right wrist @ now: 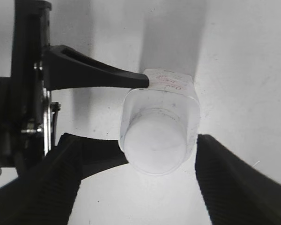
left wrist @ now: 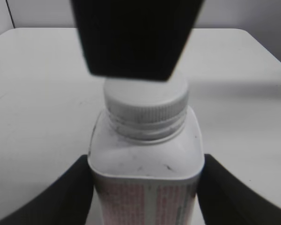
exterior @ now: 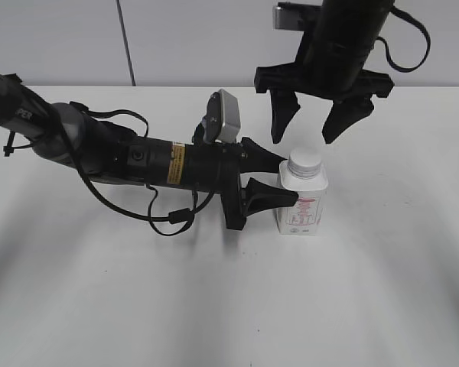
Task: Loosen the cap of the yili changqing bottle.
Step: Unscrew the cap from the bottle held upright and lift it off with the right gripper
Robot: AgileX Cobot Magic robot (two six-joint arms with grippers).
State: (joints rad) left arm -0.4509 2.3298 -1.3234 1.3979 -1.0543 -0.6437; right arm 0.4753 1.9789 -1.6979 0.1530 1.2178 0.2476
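Observation:
The yili changqing bottle (exterior: 302, 205), white with red print, stands upright on the white table (exterior: 382, 290). Its white cap (exterior: 304, 160) sits on the neck. My left gripper (exterior: 287, 181) reaches in from the left and is shut on the bottle's body. In the left wrist view both fingers of the left gripper (left wrist: 145, 164) press the sides of the bottle (left wrist: 145, 199) below the cap (left wrist: 145, 101). My right gripper (exterior: 314, 122) hangs open just above the cap, pointing down. In the right wrist view the right gripper's (right wrist: 136, 145) fingers flank the cap (right wrist: 154, 138) and bottle (right wrist: 178, 91) without touching.
The left arm lies low across the table, with a black cable loop (exterior: 168, 222) beside it. The table's far edge (exterior: 413, 86) meets a grey wall. A finger of the right gripper (left wrist: 136, 37) fills the top of the left wrist view.

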